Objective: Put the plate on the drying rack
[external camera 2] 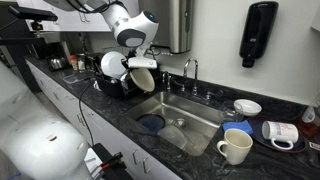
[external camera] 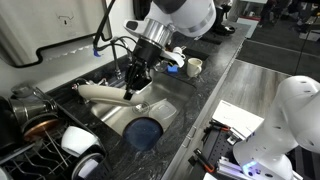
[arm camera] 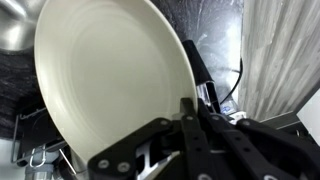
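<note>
The dark stone table (external camera: 205, 90) runs along the wall and fills both exterior views. A steel sink (external camera 2: 190, 112) is sunk into its middle. At one end of the sink stands the drying rack (external camera 2: 108, 88), a black wire frame. A white bowl (external camera 2: 111, 65) sits tipped in it, and more white bowls (external camera: 76, 140) show in the rack's near corner in an exterior view.

The arm (external camera 2: 130, 22) reaches down over the corner of the sink nearest the rack. Its pincer (external camera: 132, 84) is pinched on the rim of the plate (arm camera: 105, 90). In the wrist view one dark finger (arm camera: 196, 75) lies across the plate's edge, and the other finger shows just outside the rim.

The plate is held in the air, clear of the table. In an exterior view it is tilted and shows almost edge-on (external camera: 104, 93). It hangs over the sink's edge just beside the rack (external camera 2: 142, 78) and is not set between the tines. I cannot tell whether it touches the rack.

A dark blue dish (external camera 2: 152, 124) lies in the bottom of the sink. A cream mug (external camera 2: 235, 146) stands on the table beyond the sink's other end, near a small white bowl (external camera 2: 247, 106).
</note>
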`<state>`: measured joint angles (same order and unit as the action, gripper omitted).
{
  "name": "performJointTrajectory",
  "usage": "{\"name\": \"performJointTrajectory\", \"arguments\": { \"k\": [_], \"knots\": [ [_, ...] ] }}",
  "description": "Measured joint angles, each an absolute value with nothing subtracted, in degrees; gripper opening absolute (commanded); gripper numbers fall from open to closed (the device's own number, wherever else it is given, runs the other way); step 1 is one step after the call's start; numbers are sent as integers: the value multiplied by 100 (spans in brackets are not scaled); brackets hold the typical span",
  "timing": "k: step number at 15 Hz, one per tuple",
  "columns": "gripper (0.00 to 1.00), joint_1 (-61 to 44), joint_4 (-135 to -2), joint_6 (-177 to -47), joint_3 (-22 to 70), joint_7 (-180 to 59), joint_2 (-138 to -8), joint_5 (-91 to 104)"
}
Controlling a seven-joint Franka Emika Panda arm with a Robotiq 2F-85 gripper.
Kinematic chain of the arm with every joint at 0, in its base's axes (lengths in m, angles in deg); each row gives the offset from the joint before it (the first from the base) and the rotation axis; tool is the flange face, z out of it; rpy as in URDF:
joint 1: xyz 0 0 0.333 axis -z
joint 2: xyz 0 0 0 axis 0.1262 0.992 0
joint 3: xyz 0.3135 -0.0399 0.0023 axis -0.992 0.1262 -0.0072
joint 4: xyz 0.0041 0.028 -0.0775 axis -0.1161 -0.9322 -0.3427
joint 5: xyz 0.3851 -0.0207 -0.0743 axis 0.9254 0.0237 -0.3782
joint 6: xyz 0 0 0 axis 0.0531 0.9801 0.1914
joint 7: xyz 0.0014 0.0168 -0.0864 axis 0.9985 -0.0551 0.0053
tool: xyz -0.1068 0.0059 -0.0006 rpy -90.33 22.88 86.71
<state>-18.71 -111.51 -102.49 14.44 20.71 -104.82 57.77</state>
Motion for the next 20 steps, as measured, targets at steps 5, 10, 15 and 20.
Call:
{"name": "performJointTrajectory", "arguments": {
  "k": [5,10,15,20],
  "knots": [
    [1,-1872,-11178,-10250,1445,2071,-10563,5847],
    [1,-1871,-11161,-10216,1524,1904,-10564,6262],
    [1,-1807,-11041,-9684,1767,945,-10693,6993],
    [6,-1616,-10783,-9384,1894,-344,-10721,7507]
  ]
}}
